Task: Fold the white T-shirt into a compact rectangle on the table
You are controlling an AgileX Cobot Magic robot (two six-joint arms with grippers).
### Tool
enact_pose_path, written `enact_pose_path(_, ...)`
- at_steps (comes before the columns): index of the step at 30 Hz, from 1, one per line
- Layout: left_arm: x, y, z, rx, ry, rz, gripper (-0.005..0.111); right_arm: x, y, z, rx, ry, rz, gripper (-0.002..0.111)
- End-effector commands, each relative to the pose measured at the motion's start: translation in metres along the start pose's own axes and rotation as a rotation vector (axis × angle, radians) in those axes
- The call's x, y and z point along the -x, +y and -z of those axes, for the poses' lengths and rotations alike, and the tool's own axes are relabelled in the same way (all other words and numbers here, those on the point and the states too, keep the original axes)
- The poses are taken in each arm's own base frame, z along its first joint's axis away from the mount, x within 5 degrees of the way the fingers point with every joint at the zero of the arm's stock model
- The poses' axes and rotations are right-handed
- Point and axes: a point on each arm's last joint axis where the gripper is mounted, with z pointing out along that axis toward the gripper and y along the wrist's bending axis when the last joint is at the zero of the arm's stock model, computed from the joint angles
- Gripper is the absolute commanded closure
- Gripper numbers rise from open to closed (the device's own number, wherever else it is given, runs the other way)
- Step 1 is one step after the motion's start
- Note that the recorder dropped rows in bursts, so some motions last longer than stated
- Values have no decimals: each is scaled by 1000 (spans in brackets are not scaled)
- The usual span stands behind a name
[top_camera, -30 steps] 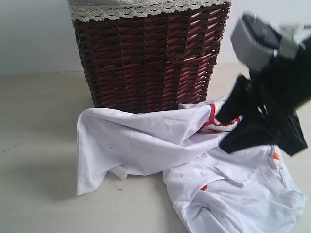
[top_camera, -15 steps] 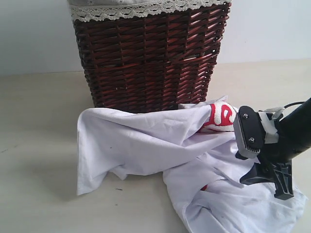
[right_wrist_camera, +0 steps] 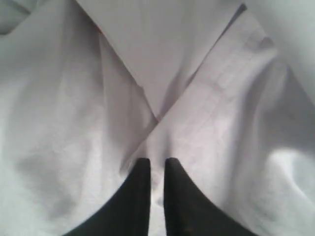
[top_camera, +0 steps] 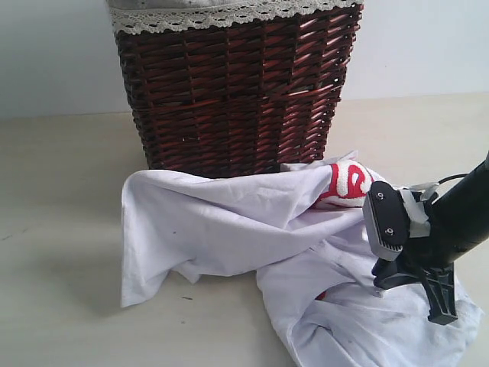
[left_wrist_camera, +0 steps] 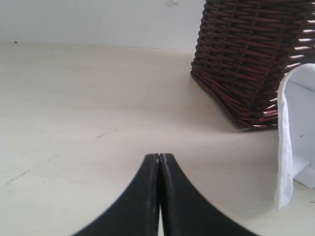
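The white T-shirt lies crumpled on the table in front of the basket, with a bit of red-outlined lettering showing near its top. My right gripper is down on the shirt's right part. In the right wrist view its narrow jaws pinch a fold of the white cloth. My left gripper is shut and empty over bare tabletop, with the shirt's edge off to one side. It does not show in the exterior view.
A tall brown wicker basket with a lace-trimmed liner stands right behind the shirt, touching it; the left wrist view shows its base. Bare table stretches to the left of the shirt and in front of it.
The right arm came down from above the shirt onto its right part, covering the orange neck tag. In the last half second it shifted only slightly. The shirt keeps its shape.
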Motion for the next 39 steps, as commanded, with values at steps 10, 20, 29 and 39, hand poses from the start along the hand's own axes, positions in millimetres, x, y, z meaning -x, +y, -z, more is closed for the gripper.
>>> enact_pose_path(10, 1, -1, 1, -10, -11, 0, 107, 0, 9, 6, 74, 3, 22, 71)
enact_pose_path(20, 1, -1, 1, -10, -11, 0, 107, -6, 5, -4, 66, 26, 8, 108)
enact_pose_path(29, 1, -1, 1, -10, -11, 0, 107, -3, 12, -3, 147, 1, -47, 108)
enact_pose_path(39, 1, -1, 1, -10, -11, 0, 107, -3, 12, -3, 147, 1, -46, 96)
